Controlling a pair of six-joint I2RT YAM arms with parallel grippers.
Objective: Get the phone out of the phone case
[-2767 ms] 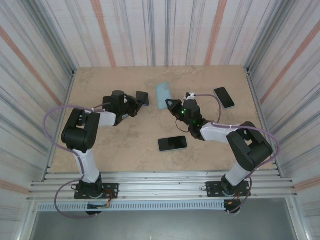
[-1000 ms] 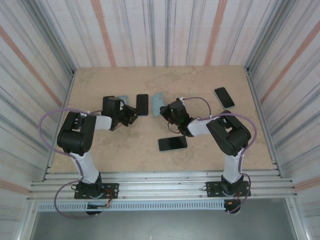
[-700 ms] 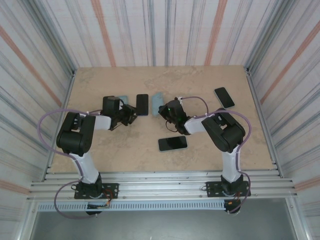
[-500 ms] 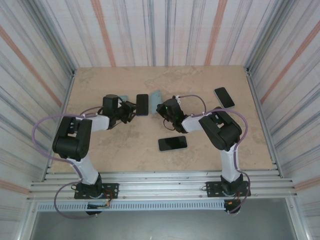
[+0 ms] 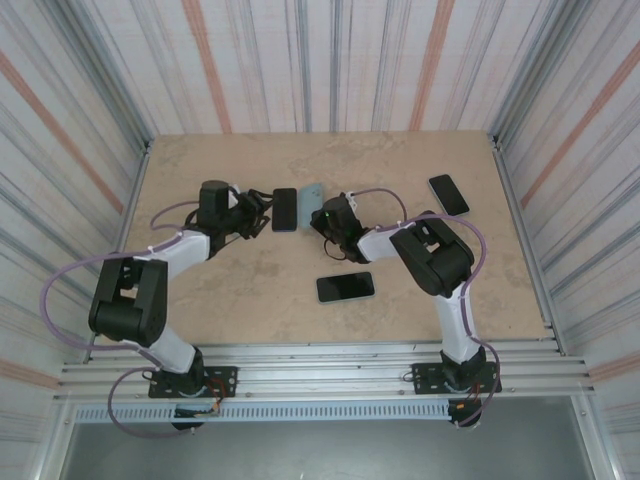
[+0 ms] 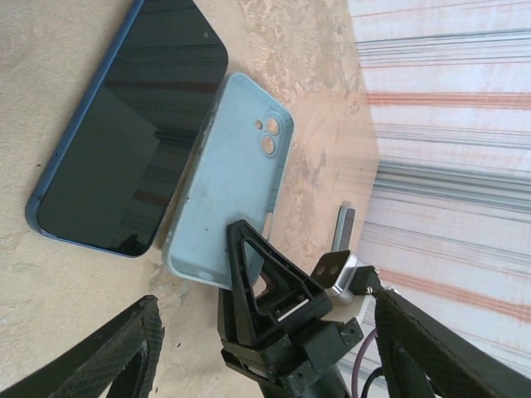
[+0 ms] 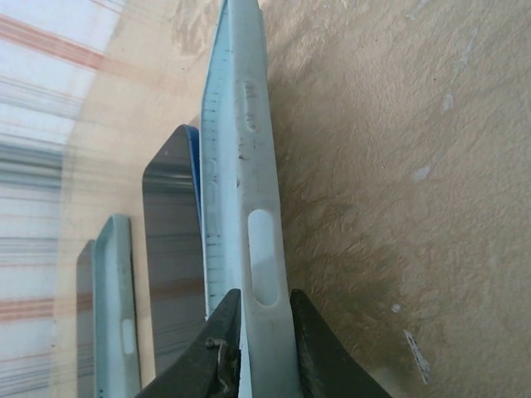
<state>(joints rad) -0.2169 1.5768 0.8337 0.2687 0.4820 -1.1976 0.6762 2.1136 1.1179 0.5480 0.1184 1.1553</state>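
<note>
The phone (image 5: 285, 209), dark-screened with a blue rim, lies flat on the table, out of its case. In the left wrist view the phone (image 6: 124, 124) is bare and nothing touches it. Just right of it is the empty pale blue phone case (image 5: 312, 193). My right gripper (image 5: 322, 212) is shut on the case's near end. The right wrist view has the case (image 7: 249, 166) edge-on between my right gripper's (image 7: 264, 319) fingers, with the phone (image 7: 170, 249) beside it. My left gripper (image 5: 262, 205) stands open just left of the phone, holding nothing. The case (image 6: 236, 174) shows its camera cut-outs.
A second dark phone (image 5: 345, 287) lies nearer the arms, and a third (image 5: 449, 195) at the far right. Striped walls close in the table (image 5: 200, 290) on three sides. Beyond the phone in the right wrist view runs another pale blue edge (image 7: 116, 307) with a slot.
My left gripper's jaws have spread and the arm has drawn back up and to the left. The phone now lies flat on the table. My right gripper has carried the case a little left and lowered it.
</note>
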